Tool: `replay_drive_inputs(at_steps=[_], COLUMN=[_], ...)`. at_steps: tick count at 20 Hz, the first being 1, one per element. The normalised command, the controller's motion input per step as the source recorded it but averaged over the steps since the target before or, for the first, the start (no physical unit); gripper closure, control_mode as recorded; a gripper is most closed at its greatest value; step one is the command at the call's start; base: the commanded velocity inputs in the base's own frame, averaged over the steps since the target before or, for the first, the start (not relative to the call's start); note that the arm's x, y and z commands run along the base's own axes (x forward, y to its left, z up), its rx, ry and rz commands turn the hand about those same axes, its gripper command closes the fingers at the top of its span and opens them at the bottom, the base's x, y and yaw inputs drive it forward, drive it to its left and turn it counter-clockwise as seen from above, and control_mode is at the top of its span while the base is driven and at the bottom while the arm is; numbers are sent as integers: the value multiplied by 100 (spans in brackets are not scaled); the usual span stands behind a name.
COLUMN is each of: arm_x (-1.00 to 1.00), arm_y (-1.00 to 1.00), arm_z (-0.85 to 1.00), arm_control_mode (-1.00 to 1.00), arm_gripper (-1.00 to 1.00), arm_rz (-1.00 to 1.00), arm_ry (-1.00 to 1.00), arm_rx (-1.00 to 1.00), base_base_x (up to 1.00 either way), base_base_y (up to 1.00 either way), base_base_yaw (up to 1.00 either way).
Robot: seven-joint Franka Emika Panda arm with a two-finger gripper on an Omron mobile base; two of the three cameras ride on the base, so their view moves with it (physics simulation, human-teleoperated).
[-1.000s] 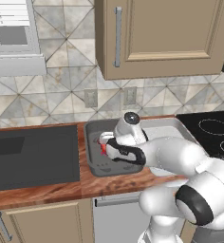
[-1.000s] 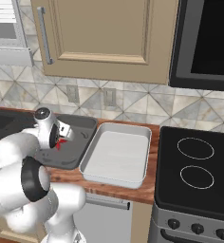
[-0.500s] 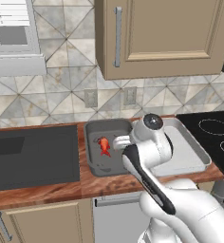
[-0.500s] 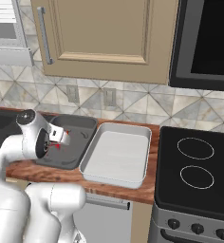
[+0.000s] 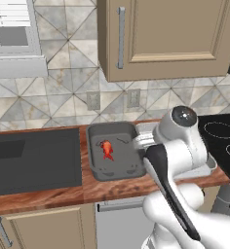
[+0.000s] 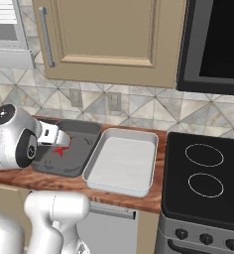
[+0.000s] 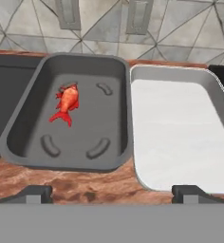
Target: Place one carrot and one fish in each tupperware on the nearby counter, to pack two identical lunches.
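Two tupperware trays sit side by side, touching, on the reddish-brown wood counter (image 7: pixel 80 187): dark grey tupperware (image 7: pixel 19 123) on the left, light grey-white tupperware (image 7: pixel 180 137) on the right. A red-orange fish (image 7: pixel 67 103) with fins and tail lies on the floor of the dark tray, in its left half, toward the far side; also seen in the left base view (image 5: pixel 106 149) and partly behind the arm in the right base view (image 6: pixel 58 151). The white tray (image 6: pixel 120 162) holds nothing. The gripper (image 7: pixel 112 191) hangs over the near counter edge facing both trays, jaws spread wide, fingertips (image 7: pixel 35 191) far apart, nothing between them. Black sink basin (image 5: pixel 31 158) lies left of the dark tray (image 5: pixel 114 133); black stovetop (image 6: pixel 203 173) lies right of the white tray. Tiled backsplash with two outlets (image 7: pixel 69 12) behind.
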Motion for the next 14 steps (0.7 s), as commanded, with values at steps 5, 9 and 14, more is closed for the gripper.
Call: replay_drive_inputs(at_steps=[5, 9, 14], arm_x=[-73, -77, -52], arm_y=[-34, -76, -54], arm_z=[70, 11, 0], arm_control_mode=[-100, -100, 100], arm_gripper=[-100, -100, -100], arm_rz=[0, 0, 0], arm_ry=[0, -6, -5], arm_rx=[-6, 0, 0], base_base_x=[0, 0, -36], base_base_y=[0, 0, -32], base_base_yaw=[0, 0, 0])
